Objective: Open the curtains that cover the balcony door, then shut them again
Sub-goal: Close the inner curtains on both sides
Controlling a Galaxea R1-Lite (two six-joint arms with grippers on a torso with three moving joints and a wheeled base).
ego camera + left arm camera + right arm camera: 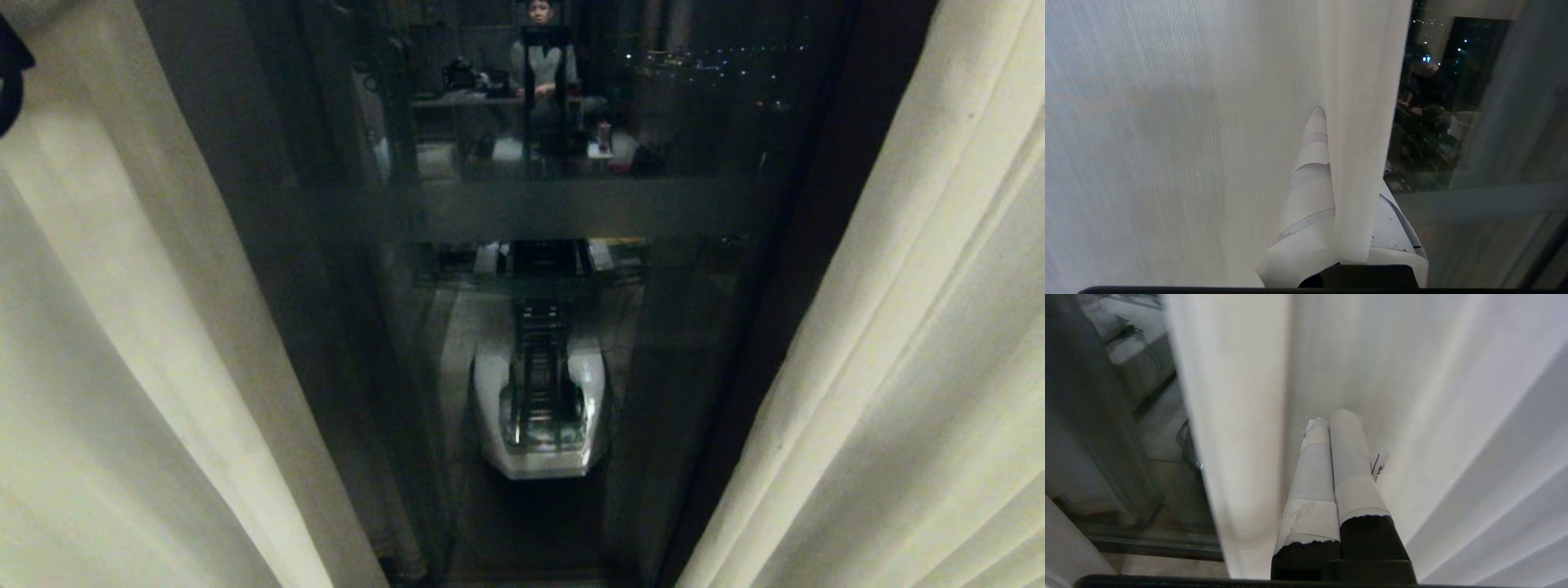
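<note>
The curtains stand parted in the head view: the left panel [122, 367] and the right panel [922, 367] frame the dark glass of the balcony door [694, 327], with its frosted band [571, 208]. In the left wrist view my left gripper [1337, 134], its fingers [1310, 163] wrapped in white tape, is shut on the hemmed edge of the left curtain [1359, 102]; the hem runs down between the two fingers. My right gripper [1330, 420] is shut with nothing between its fingers, its tips lying in a fold of the right curtain [1237, 416].
The door's dark frame [816, 245] runs beside the right panel. The glass reflects my own white base [539, 408] and a person seated at a desk [543, 65]. City lights [718, 61] show outside. A dark part [10, 73] sits at the far left edge.
</note>
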